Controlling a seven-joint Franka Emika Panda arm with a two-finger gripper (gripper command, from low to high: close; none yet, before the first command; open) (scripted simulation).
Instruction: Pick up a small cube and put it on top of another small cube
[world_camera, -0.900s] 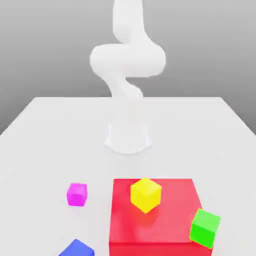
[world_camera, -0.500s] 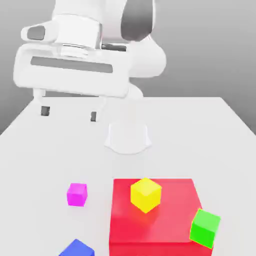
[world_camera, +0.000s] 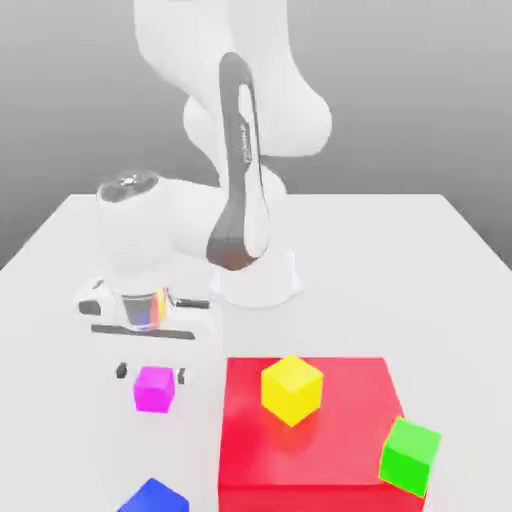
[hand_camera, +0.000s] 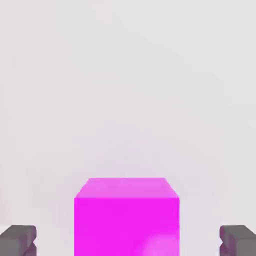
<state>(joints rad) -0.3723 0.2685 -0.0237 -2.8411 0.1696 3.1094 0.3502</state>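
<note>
We saw the magenta cube (world_camera: 154, 388) resting on the white table (world_camera: 400, 260), between the spread fingertips of the gripper (world_camera: 151, 373), untouched. We judged it light, rigid and smooth-faced, best pinched squarely across two opposite flat sides near mid-height.

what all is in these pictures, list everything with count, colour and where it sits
small cube: 1, magenta, on the table toward the exterior view's left, between the fingertips
big block: 1, red, on the table at the exterior view's lower right
yellow cube: 1, yellow, on top of the big block
green cube: 1, green, at the big block's right edge
blue cube: 1, blue, at the exterior view's bottom edge, left of the big block
table: 1, white, under everything
arm: 1, white, behind the cubes
gripper: 1, white with dark fingertips, open around the small cube
</note>
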